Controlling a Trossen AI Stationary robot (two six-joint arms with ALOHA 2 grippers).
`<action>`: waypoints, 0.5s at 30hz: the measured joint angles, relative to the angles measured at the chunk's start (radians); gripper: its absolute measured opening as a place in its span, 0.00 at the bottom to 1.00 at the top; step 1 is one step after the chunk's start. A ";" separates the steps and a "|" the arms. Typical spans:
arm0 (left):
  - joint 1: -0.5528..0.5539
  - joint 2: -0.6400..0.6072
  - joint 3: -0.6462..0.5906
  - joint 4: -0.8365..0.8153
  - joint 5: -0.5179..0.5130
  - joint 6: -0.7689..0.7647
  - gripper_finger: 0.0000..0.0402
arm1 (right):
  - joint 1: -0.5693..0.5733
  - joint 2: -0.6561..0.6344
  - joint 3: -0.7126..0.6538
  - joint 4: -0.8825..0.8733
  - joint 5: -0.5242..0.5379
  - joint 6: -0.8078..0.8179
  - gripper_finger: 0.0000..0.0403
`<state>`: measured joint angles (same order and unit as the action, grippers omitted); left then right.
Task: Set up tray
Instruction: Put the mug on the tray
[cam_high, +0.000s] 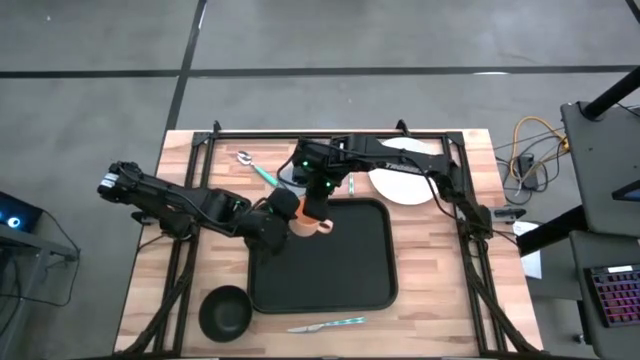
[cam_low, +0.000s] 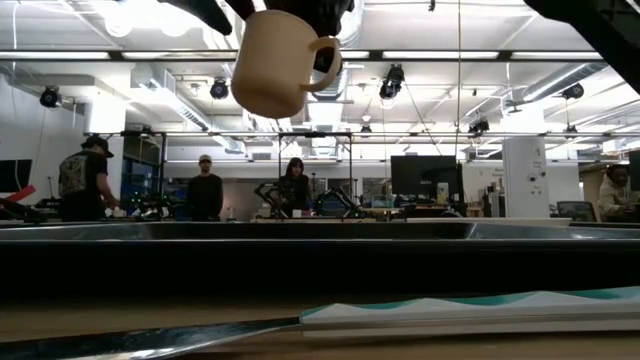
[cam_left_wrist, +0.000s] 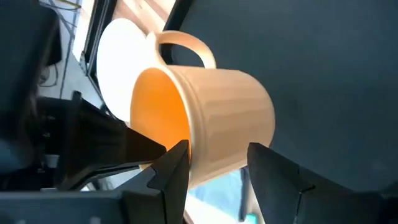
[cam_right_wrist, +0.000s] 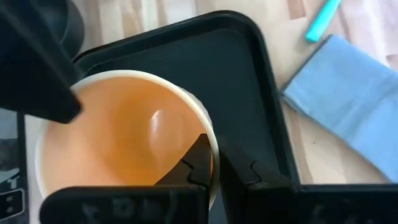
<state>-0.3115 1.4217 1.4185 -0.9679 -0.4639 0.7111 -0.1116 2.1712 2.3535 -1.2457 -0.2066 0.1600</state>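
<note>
Left fingers (cam_left_wrist: 214, 168) part open at cup (cam_high: 305, 225) wall; right fingers (cam_right_wrist: 214, 165) pinched shut on rim; tray (cam_high: 340, 290) flat, near-square.

The table (cam_high: 430, 300) is seen to be of pale wood planks with a visible grain and a matt finish. The tray (cam_high: 360, 270) is of smooth black plastic with a dull sheen. The mug (cam_left_wrist: 211, 112) looks like smooth ceramic or plastic, cream outside with faint vertical ribs, glossy orange inside. The plate (cam_high: 405, 188) is smooth and white. A blue napkin (cam_right_wrist: 351, 93) looks soft and matt, like cloth or paper.
</note>
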 joint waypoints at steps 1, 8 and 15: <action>0.000 0.001 0.000 0.000 0.000 -0.011 0.35 | 0.000 0.000 0.000 0.002 -0.001 -0.001 0.02; 0.010 0.004 0.002 0.003 -0.008 -0.022 0.35 | 0.010 -0.001 0.001 0.016 -0.003 -0.021 0.02; 0.010 0.005 0.001 0.010 0.022 -0.023 0.35 | 0.024 -0.003 0.001 0.019 -0.004 -0.041 0.02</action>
<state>-0.3010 1.4265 1.4197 -0.9575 -0.4416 0.6882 -0.0875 2.1685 2.3543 -1.2272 -0.2104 0.1194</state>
